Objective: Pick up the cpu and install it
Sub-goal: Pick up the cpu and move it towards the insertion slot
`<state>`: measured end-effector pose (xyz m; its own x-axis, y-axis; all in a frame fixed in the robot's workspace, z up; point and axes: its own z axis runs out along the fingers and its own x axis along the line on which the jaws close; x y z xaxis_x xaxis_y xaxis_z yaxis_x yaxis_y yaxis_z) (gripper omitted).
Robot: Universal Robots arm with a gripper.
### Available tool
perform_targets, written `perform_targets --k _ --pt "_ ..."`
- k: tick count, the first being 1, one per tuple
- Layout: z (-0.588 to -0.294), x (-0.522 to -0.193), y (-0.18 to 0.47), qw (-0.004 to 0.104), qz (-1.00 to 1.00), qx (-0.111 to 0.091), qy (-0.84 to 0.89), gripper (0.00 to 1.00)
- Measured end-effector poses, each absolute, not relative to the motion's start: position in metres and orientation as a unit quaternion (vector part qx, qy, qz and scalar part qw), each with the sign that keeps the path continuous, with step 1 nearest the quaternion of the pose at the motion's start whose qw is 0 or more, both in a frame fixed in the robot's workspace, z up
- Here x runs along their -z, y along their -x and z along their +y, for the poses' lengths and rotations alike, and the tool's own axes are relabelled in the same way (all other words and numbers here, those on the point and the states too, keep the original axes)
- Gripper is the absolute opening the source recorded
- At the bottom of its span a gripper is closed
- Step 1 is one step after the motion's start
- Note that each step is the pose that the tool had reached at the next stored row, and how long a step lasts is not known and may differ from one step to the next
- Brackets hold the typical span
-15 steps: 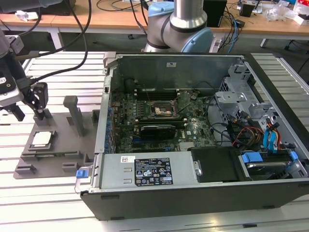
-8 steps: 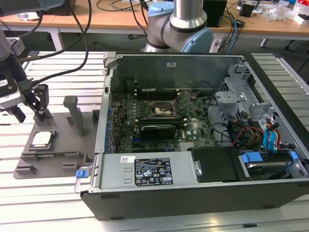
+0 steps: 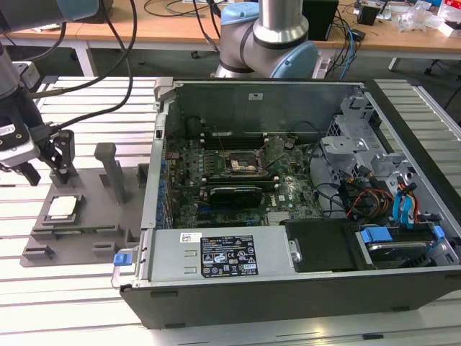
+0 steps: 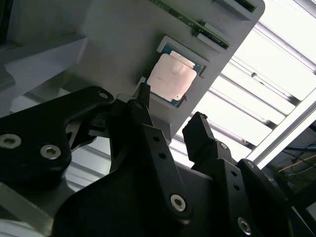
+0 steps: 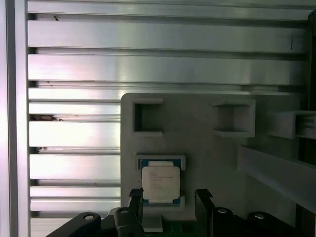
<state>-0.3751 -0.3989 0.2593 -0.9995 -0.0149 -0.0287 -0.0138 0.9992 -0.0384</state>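
The cpu point(image 3: 61, 207) is a small square chip with a silver-grey top, lying flat in a recess of the grey plastic tray point(image 3: 94, 220) at the exterior view's left. My gripper point(image 3: 47, 171) hangs a short way above it, open, with nothing between its black fingers. In both wrist views the cpu point(image 4: 172, 76) point(image 5: 160, 183) lies just beyond the gripper point(image 4: 170, 111) point(image 5: 169, 197), whose fingers stand apart on either side of the chip's line. The black socket frame point(image 3: 243, 167) sits on the motherboard inside the open computer case point(image 3: 252, 281).
Upright posts point(image 3: 109, 169) rise from the tray beside the gripper. The case's metal wall point(image 3: 155, 173) stands between tray and motherboard. Cables and drive bays point(image 3: 382, 194) crowd the case's right side. The arm's base point(image 3: 263, 43) stands behind the case on the slatted metal table point(image 3: 65, 303).
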Motion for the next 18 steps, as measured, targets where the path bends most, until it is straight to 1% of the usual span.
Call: perform_targets --k 18 --pt "-0.399 -0.246 0.375 0.014 1.000 0.019 0.007 0.55"
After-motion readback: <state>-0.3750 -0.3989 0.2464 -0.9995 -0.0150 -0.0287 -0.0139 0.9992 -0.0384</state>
